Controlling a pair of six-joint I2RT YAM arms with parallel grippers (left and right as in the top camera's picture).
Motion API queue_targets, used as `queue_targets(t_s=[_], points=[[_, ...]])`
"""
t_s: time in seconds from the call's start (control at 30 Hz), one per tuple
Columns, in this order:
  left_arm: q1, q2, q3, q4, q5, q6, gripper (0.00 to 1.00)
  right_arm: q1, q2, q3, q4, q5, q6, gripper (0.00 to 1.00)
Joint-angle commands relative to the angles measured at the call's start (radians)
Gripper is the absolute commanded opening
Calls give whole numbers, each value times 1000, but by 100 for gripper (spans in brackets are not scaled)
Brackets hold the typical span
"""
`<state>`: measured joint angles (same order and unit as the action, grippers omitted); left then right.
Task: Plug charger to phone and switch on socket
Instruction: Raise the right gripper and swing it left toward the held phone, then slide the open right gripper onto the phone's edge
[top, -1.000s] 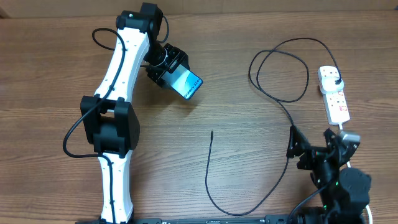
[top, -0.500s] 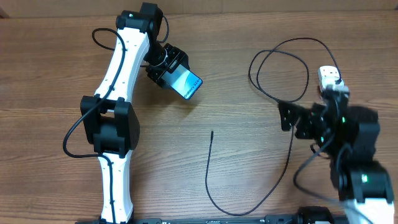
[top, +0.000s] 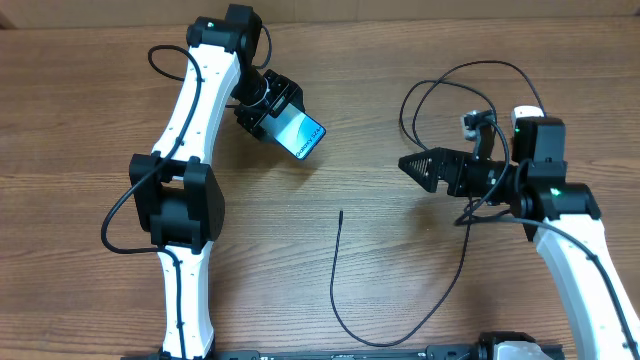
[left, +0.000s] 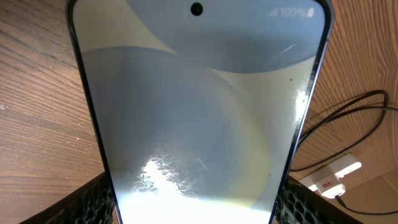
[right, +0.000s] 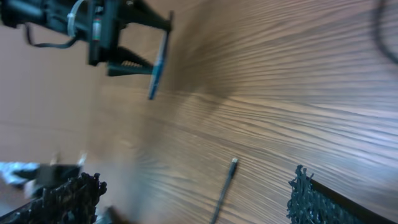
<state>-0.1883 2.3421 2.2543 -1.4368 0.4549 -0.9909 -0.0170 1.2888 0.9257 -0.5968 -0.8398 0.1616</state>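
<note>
We are seeing the left gripper (top: 283, 122) clamping the phone (top: 300, 135) across its 2 long edges, seemingly raised off the table (top: 90, 110). The phone's lower end is cut off in the left wrist view. Right of the phone, the right gripper (top: 417, 168) is hanging with fingers spread wide, holding nothing. The charger (top: 336, 260) is lying with its tip below the phone, well apart. Far right of the phone, the right arm is covering most of the socket (top: 527, 113), and its switches are too small to make out.

Phone (top: 300, 134) light blue; charger (top: 336, 255) black; socket (left: 329, 176) white; table (top: 80, 120) brown woodgrain
</note>
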Motion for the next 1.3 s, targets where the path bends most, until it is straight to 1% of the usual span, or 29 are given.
queue_targets(t_s=[0.0,0.17,0.27,0.4,0.57,0.6,0.87,1.1,1.27], points=[[-3,-1,32,-3,9,18,4,5,22,31,48,-116,19,100],[-3,-1,32,-3,10,0,4,5,31,31,99,-121,26,100],[-3,-1,32,-3,20,-21,4,5,31,31,118,-123,62,100],[-3,-1,32,-2,37,-65,4,5,35,31,167,-122,150,100],[-11,-1,32,-2,43,-68,4,5,55,30,242,-119,272,100],[-18,-1,32,1,43,-68,4,5,66,30,272,-119,315,100],[-30,-1,32,19,43,-92,4,6,140,30,330,-89,488,100],[-31,-1,32,23,49,-179,4,30,198,30,416,-84,512,100],[-40,-1,32,24,93,-255,4,77,212,30,420,19,520,100]])
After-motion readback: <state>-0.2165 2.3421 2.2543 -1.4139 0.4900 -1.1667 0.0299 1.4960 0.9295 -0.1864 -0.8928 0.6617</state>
